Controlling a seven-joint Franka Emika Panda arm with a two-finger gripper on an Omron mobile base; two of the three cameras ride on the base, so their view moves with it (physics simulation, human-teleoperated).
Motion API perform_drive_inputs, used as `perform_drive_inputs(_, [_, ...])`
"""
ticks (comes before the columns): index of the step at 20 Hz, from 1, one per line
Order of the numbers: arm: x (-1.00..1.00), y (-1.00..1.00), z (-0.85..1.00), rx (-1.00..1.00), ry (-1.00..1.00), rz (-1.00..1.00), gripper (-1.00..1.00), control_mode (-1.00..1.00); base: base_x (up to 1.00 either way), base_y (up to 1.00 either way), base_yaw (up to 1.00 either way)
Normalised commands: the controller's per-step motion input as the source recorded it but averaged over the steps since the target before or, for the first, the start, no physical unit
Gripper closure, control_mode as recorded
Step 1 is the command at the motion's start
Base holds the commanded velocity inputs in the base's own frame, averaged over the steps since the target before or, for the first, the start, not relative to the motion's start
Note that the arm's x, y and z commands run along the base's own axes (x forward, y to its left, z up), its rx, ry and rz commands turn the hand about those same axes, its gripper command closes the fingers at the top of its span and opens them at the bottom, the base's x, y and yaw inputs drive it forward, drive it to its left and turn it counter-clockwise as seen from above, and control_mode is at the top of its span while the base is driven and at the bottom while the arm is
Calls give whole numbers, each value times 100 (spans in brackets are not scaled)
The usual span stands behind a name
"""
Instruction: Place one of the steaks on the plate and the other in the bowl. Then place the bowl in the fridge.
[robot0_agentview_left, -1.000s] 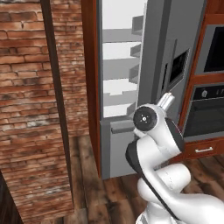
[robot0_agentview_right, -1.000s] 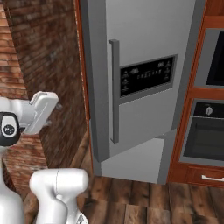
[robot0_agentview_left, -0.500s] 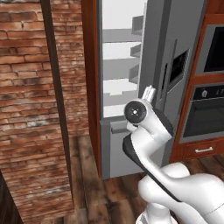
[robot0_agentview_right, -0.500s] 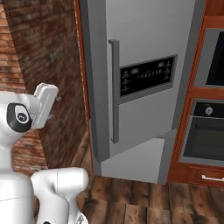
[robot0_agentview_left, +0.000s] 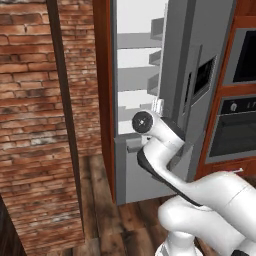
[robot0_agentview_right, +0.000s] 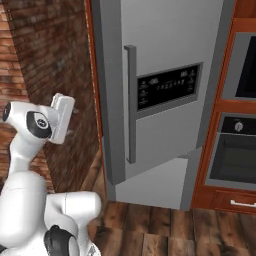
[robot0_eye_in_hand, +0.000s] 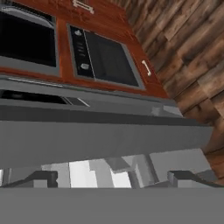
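Because the fridge (robot0_agentview_left: 200, 75) door stands swung out toward us, we see its pale shelves (robot0_agentview_left: 135, 75) laid open in the upper middle of the left base view, while the right base view shows the door's outer face, with its bar handle (robot0_agentview_right: 131, 102) left of centre and the dark dispenser panel (robot0_agentview_right: 167, 90) just right of it. The door is ajar presumably so that the bowl can go inside; no bowl, plate or steak can be made out on the shelves, which look bare from this angle, so we cannot say where those things now lie.

The arm is folded high, its wrist at the centre of the left base view, just in front of the door's free edge. This posture puts the claw (robot0_eye_in_hand: 113, 177) beside the door: in the hand view its two dark fingertips (robot0_eye_in_hand: 41, 177) stand wide apart at the bottom of the frame, with nothing between them, and the grey slab of the door crosses the frame directly ahead of them. The oven (robot0_agentview_right: 235, 150) fills the upper part of that view, rolled sideways, since the camera turns with the hand.

We judge that the empty, spread claw suits either pushing the door or withdrawing from it. The risk, as we read it, is the wrist catching the door edge.
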Motion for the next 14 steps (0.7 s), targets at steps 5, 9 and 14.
perform_drive_inputs(5, [64,-31,-12,-20,21,-1,-100,-100,0,0,0])
perform_drive_inputs(9, [72,-54,-11,-14,23,0,-100,-100,0,0,0])
perform_drive_inputs(14, [49,-44,-21,-16,21,-2,-100,-100,0,0,0])
